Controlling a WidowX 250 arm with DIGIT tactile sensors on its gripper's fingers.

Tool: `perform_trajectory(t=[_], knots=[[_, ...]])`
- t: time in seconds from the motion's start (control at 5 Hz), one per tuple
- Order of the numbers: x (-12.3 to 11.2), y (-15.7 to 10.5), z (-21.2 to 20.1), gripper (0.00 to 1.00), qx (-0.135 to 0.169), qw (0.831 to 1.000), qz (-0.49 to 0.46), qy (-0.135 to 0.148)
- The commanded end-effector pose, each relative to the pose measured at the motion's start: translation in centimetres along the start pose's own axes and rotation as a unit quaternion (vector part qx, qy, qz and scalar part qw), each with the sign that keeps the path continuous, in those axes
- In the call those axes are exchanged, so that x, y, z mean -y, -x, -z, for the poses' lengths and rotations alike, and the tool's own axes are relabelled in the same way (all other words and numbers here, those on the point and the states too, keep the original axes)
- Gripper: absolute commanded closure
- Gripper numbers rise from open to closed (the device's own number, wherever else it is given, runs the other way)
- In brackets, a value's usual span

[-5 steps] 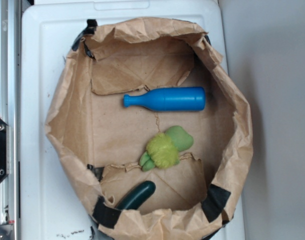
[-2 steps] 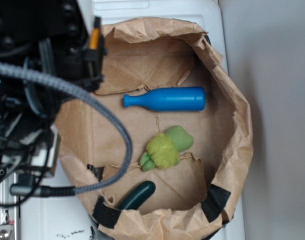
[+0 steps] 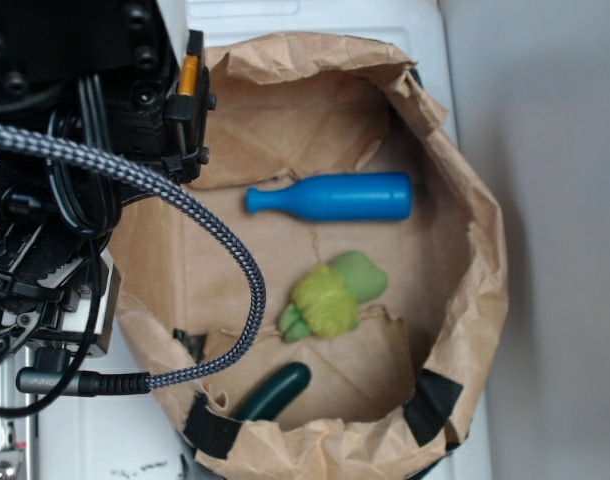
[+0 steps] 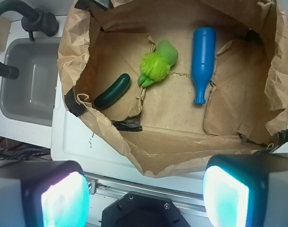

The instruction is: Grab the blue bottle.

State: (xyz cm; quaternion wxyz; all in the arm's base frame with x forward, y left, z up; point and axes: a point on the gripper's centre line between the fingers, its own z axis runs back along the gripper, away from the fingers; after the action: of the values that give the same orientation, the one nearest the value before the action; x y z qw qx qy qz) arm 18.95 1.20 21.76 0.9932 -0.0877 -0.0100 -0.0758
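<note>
Lying on its side on the floor of a crumpled brown paper bag (image 3: 455, 250), the bright blue matte toy bottle (image 3: 330, 198) has its narrow flared neck pointing toward the robot arm side of the exterior view and its cylindrical body toward the far wall of the bag. In the wrist view the same bottle (image 4: 203, 59) stands roughly lengthwise in the picture, neck toward the camera, in the right half of the bag's floor. Nothing touches it.

Beside it, apart from it, rests a small fuzzy lime-green plush toy (image 3: 330, 297) with a smoother pale green part at one end. A dark green rounded elongated object (image 3: 275, 390) lies near the bag's wall, close to a strip of black tape (image 3: 430, 400) on the rim, well apart from the bottle.

The black robot arm (image 3: 75, 150) with its braided grey cable (image 3: 225, 250) fills the left of the exterior view, over the bag's edge and the white worktop (image 3: 315, 15). The gripper (image 4: 145, 194) shows in the wrist view only as two blurred fingers with pale glowing pads (image 4: 226, 196) at the bottom corners, spread wide apart and holding nothing, above the near rim of the bag and short of the bottle. A grey sink basin (image 4: 26, 78) sits to the left in that view.
</note>
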Motion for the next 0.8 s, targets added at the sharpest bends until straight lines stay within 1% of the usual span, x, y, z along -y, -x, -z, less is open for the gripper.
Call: perform_trajectory(t=[0.0,0.2,0.4,0.6], knots=[[-0.5,-4.6,4.5,0.00,0.112,0.991,-0.028,-0.071],[-1.0,-5.6,6.4,0.00,0.124,0.989,-0.020,-0.077],[-1.4,-7.0,8.1,0.00,0.126,0.988,-0.015,-0.086],[-4.6,-9.4,10.5,0.00,0.095,0.992,-0.022,-0.075]])
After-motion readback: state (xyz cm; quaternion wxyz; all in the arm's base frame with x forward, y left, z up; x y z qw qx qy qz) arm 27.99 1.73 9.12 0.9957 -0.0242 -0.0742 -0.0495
